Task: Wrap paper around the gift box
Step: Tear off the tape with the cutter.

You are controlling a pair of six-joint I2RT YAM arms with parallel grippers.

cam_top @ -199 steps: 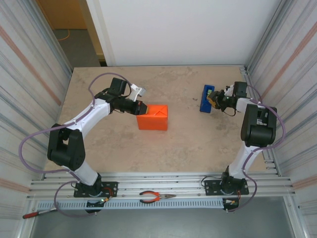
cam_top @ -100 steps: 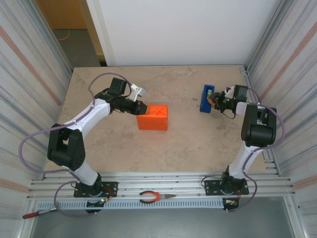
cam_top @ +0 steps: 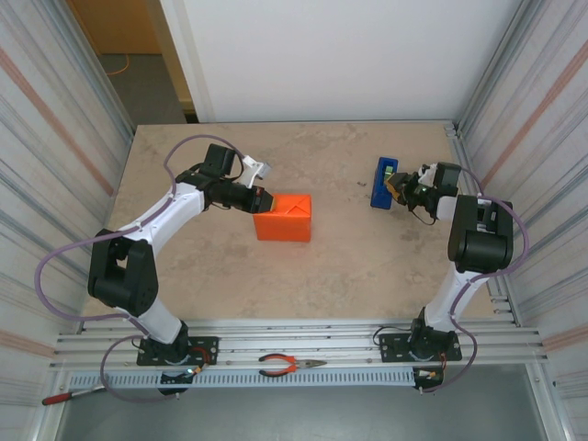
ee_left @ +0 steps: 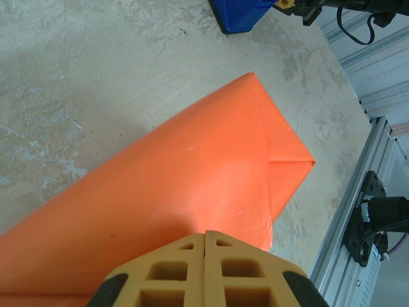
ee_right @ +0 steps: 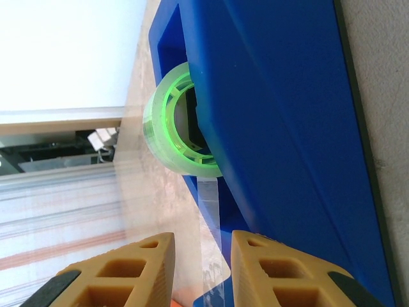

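At the left end of the box's top face, my left gripper point(cam_top: 261, 199), jaws together, bears on the paper point(ee_left: 192, 185) round the gift box point(cam_top: 285, 219), mid-table. Right gripper point(ee_right: 201, 268), jaws apart, straddles the tape strip point(ee_right: 211, 204) of the blue dispenser point(cam_top: 383, 183); contact unclear. I judge taping is in hand: next, pinch and draw tape.

I see plain bright orange paper point(ee_left: 192, 192), a blue dispenser point(ee_right: 287, 128) holding a clear tape roll point(ee_right: 167, 125) with a green core, a beige mottled table point(cam_top: 349, 266), a white-and-black left arm point(cam_top: 170, 213), and orange-handled pliers point(cam_top: 292, 366).
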